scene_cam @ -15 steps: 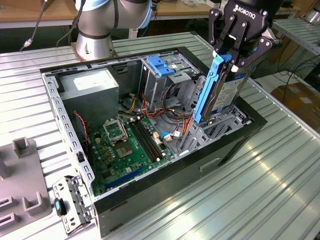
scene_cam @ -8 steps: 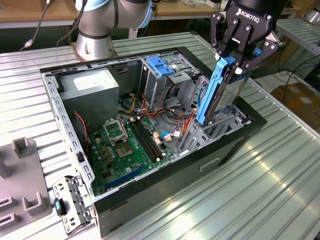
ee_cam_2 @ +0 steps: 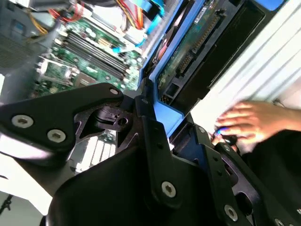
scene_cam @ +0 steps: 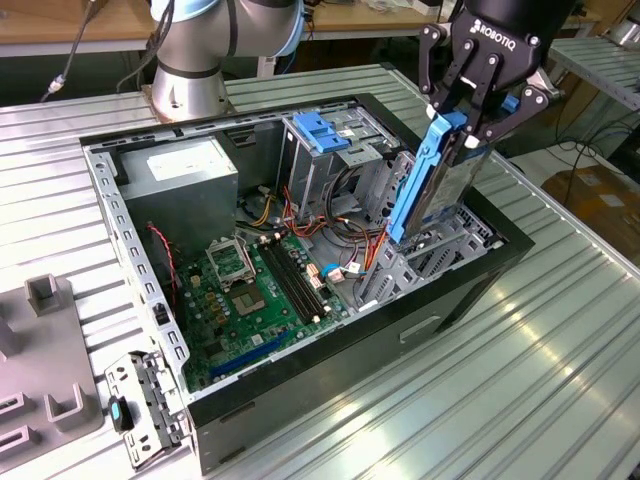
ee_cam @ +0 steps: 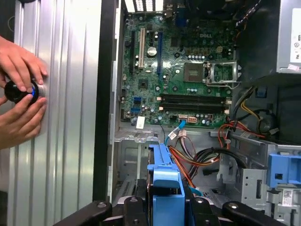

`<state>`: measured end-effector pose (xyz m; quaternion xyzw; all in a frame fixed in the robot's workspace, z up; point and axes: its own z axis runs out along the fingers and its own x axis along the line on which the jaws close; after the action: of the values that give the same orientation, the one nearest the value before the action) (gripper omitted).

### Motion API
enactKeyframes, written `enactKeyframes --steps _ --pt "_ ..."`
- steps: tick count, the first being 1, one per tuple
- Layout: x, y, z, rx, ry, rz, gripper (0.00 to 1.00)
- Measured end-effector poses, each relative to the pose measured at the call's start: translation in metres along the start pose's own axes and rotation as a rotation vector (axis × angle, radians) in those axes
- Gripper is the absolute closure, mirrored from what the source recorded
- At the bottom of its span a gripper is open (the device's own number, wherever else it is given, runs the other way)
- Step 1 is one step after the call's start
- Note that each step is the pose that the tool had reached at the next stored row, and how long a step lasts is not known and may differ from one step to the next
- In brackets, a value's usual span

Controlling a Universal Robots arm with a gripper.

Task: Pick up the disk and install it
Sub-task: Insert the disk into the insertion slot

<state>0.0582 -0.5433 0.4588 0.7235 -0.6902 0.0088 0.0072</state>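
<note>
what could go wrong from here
1. The gripper holds the flat dark grey disk with blue plastic side rails tilted over the grey metal drive bay; it might jam on the bay's edge.
2. The orange and red cables beside the bay could get pinched.
3. A person's hands are at the table's edge, some way from the black computer case, perhaps within the arm's sweep.
</note>
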Motion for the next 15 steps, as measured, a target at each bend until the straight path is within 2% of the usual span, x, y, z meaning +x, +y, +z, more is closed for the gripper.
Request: enactKeyframes --steps 1,2,8,15 --pt "0.0013 0.0000 0.0003 0.0003 -0.0071 0.000 0.63" --pt "0.0057 0.0003 0.0008 0.0003 -0.0076 0.002 0.63" --pt "0.0071 0.0001 0.0007 -0.0005 -0.0073 0.045 0.63" --pt "0.0125 -0.0010 0.0020 -0.0007 -0.0075 0.052 0.63"
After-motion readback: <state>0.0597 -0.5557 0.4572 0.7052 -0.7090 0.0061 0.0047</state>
